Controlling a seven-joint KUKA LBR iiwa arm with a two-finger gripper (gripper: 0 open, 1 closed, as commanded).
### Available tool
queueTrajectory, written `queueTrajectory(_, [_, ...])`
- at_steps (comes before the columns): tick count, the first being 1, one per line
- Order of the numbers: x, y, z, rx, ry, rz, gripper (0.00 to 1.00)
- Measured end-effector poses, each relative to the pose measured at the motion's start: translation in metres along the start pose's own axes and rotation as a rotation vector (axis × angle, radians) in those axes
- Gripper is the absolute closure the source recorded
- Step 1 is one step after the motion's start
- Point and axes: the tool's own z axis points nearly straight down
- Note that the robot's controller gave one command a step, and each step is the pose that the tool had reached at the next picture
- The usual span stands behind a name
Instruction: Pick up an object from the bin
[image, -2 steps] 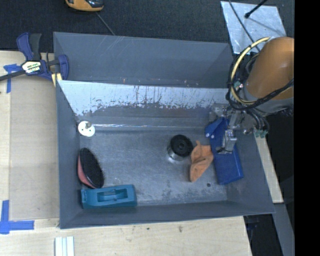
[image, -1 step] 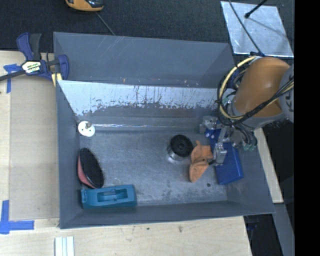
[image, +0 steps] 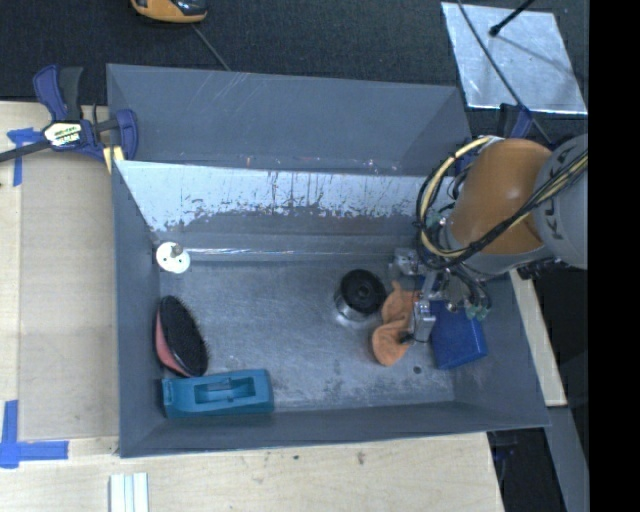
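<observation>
Camera view: jaws low at the right end of the bin (image: 285, 355), between orange cloth (image: 393, 330) and blue block (image: 458, 343); whether apart or together cannot be told; apparently nothing lifted yet.

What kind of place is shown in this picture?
Probably a robot test bench in a laboratory: a grey metal bin holds a few loose things, such as a brush and a teal box, and a cabled robot arm reaches into it.

Arm (image: 510, 200) reaches in from right, end effector (image: 425, 312) pointing down
</observation>
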Motion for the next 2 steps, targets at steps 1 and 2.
queueTrajectory(1, [0.0226, 0.0104, 0.0114, 0.000, -0.001, 0.054, 1.00])
queueTrajectory(2, [0.0226, 0.0104, 0.0113, 0.000, -0.001, 0.054, 1.00])
